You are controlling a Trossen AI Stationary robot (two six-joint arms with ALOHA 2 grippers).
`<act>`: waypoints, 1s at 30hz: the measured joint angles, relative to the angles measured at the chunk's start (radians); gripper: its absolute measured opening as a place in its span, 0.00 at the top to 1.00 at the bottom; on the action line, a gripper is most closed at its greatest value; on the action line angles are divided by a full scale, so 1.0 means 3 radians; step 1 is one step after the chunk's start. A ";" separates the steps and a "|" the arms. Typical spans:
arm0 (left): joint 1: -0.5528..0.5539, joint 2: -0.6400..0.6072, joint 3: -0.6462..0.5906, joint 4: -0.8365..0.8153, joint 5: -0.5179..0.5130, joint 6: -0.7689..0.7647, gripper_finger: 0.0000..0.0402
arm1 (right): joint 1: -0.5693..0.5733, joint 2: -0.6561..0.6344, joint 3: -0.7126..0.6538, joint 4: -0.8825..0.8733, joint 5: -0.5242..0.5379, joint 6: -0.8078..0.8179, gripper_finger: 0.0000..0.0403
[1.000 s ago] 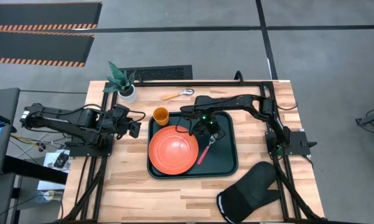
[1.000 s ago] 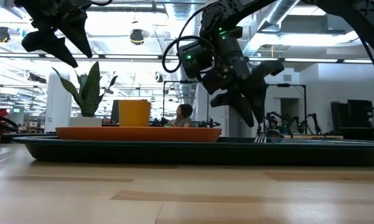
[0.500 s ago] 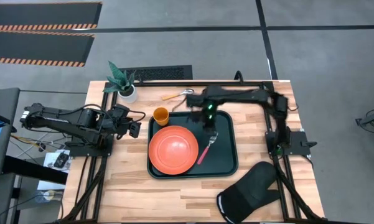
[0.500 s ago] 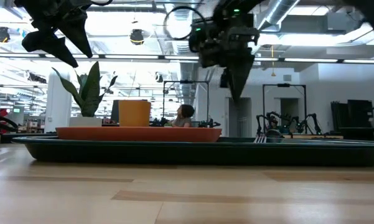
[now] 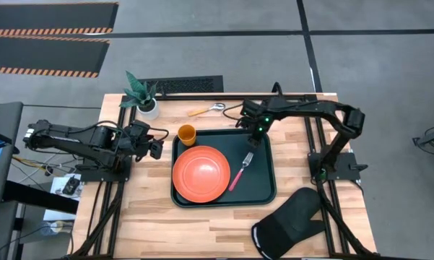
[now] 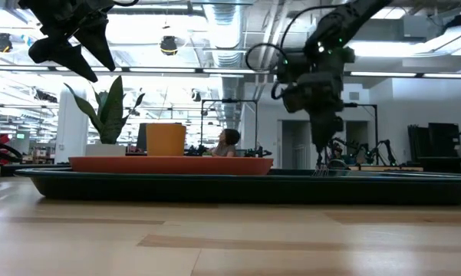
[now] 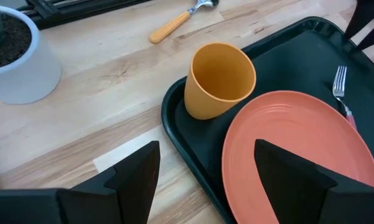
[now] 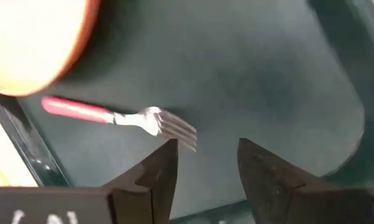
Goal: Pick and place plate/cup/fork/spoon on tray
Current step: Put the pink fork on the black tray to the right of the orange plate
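Note:
The dark tray [image 5: 263,189] lies mid-table. On it the orange-red plate [image 5: 201,173] lies flat at the left, the small orange cup [image 5: 186,133] stands upright in the far left corner, and the pink-handled fork [image 5: 240,170] lies flat to the right of the plate. The orange-handled spoon [image 5: 206,110] lies on the table beyond the tray. My right gripper [image 5: 258,130] is open and empty above the tray's far right part, with the fork [image 8: 121,118] just ahead of it. My left gripper [image 5: 155,148] is open and empty left of the tray.
A potted plant [image 5: 143,97] stands at the table's far left corner. A black oven mitt [image 5: 289,224] lies at the near right corner. Bare wood shows along the near edge in front of the tray.
My right gripper has risen from just over the fork's tines and gone toward the table's far edge and a little to the right, turning as it went. The fork has stayed flat on the tray. My left arm has kept still.

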 joint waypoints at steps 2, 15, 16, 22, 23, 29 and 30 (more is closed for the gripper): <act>0.0000 -0.0001 0.0000 0.0000 0.0000 0.0000 0.38 | 0.0016 0.0000 -0.0085 0.0050 -0.0003 -0.0001 0.52; 0.0000 0.0000 0.0000 0.0000 0.0003 -0.0074 0.38 | 0.0157 0.0094 -0.0285 0.0424 -0.0085 0.0102 0.53; 0.0000 0.0000 0.0000 0.0000 0.0003 -0.0074 0.38 | 0.0179 0.0112 -0.0284 0.0472 -0.0085 0.0108 0.53; 0.0000 -0.0001 0.0000 -0.0001 0.0005 -0.0086 0.38 | 0.0230 0.0111 -0.0284 0.0538 -0.0019 0.0108 0.53; 0.0000 -0.0001 0.0000 0.0000 0.0005 -0.0086 0.38 | 0.0230 0.0111 -0.0284 0.0527 0.0017 0.0107 0.54; -0.0001 -0.0001 0.0000 -0.0001 0.0013 -0.0086 0.38 | 0.0230 0.0111 -0.0284 0.0536 0.0032 0.0093 0.55; 0.0000 -0.0001 0.0000 -0.0001 0.0014 -0.0086 0.38 | 0.0230 0.0111 -0.0284 0.0537 0.0031 0.0093 0.55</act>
